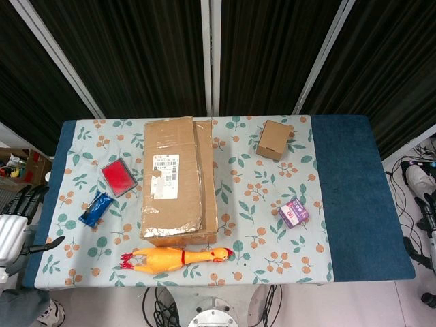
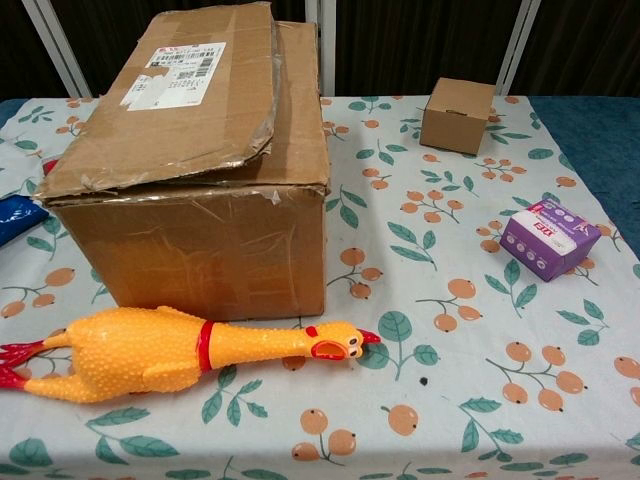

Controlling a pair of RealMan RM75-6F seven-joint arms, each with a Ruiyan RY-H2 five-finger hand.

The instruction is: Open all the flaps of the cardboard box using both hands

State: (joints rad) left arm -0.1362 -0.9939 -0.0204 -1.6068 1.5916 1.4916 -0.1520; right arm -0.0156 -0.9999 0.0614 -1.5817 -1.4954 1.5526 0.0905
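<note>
The left hand [image 1: 17, 221] hovers off the table's [image 1: 354, 204] 9 o'clock edge, fingers spread, holding nothing; the right hand hovers off the 3 o'clock edge. The cardboard box [image 1: 178, 180] sits at table centre, its flaps [image 2: 170, 95] folded down, so all opening remains.

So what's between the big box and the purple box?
Nothing: only bare flowery tablecloth lies between the big box and the purple box. The chest view shows it best; the head view agrees.
</note>
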